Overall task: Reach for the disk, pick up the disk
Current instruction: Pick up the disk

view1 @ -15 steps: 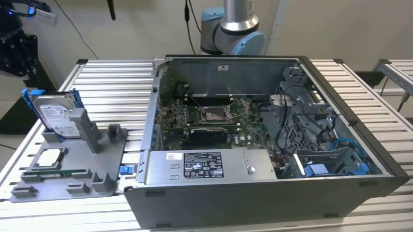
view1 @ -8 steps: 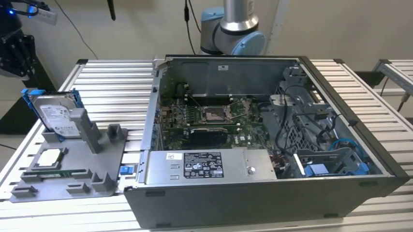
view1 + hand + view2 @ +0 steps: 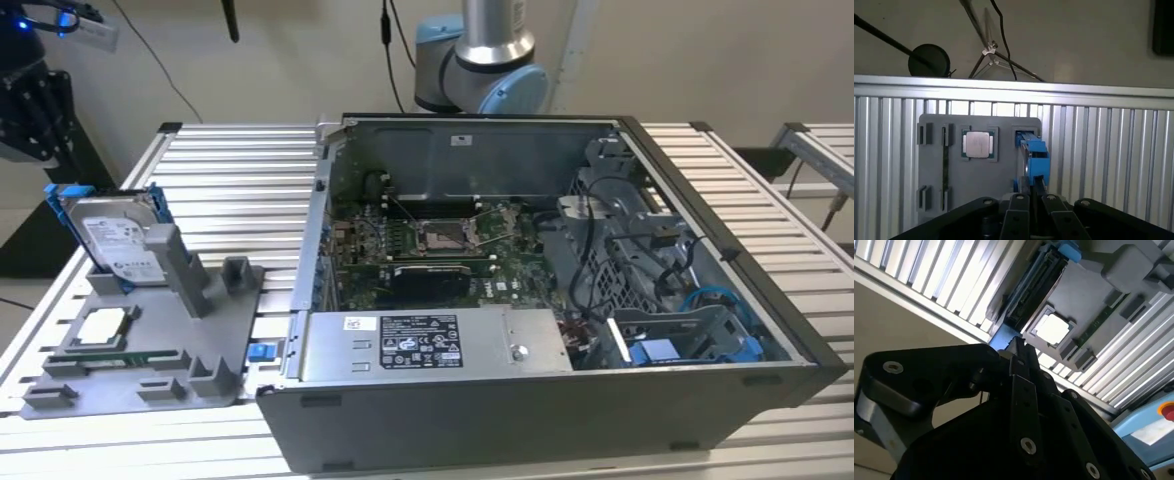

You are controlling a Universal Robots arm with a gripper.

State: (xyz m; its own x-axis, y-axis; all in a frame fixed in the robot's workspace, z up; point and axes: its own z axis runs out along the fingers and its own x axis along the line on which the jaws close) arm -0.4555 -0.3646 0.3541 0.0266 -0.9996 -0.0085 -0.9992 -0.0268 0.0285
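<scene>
Finds the flat rectangular silver-grey disk, white-labelled and framed in bright blue plastic, standing on edge in a slot at the far end of the flat grey plastic fixture plate. Notes a small square silver chip seated in a recess of the plate, near the disk but apart from it. Puts the black metal claw above the plate, lined up with the disk in the first wrist view yet clear of it. Reads the claw as open and empty in both wrist views. Has the plate lying on a ribbed aluminium bench, with an open grey metal computer case just beside the plate on the exterior view's right.
</scene>
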